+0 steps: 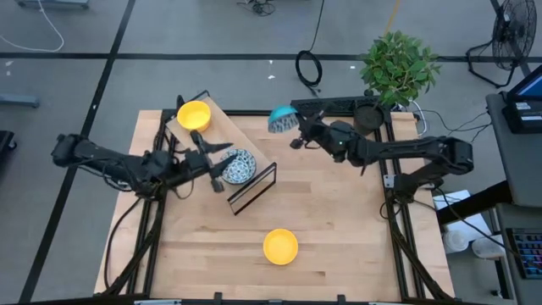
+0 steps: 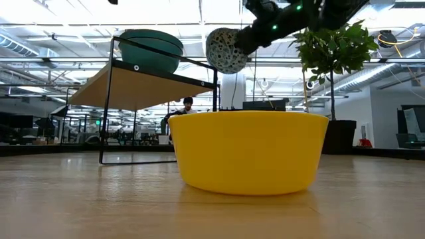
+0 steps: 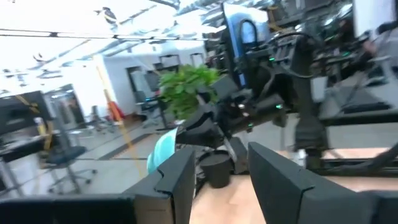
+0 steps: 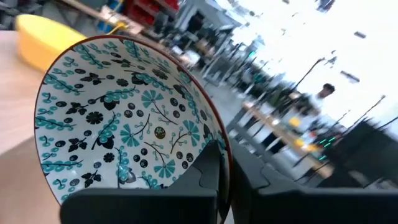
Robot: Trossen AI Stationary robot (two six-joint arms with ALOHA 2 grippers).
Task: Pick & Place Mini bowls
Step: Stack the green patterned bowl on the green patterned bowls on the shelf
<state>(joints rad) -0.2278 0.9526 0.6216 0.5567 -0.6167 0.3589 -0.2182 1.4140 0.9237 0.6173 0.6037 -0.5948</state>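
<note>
Item 1, nearest the front edge of the wooden table: one plain yellow bowl, upright and alone on the bare wood, well apart from both arms. In the low view it fills the foreground.

Item 2, mid-table left: a black wire-frame shelf with a slanted wooden top. A patterned bowl sits on its near part; a second yellow bowl sits at its far end. From table height only one teal-looking bowl shows on the top board.

Item 3: left gripper, reaching in from the left, held level well above the patterned bowl on the shelf. Its fingers stand apart in its wrist view, with nothing between them.

Item 4, far side: right gripper, raised above the table's rear edge, clamped on the rim of a second patterned bowl. This held bowl is off the table and tilted on its side, its blue leaf-and-flower interior facing the wrist camera.

Item 5, rear right corner: a green plant in a black pot.

Item 6, beyond the table: a person, blurred, in the room behind.
</note>
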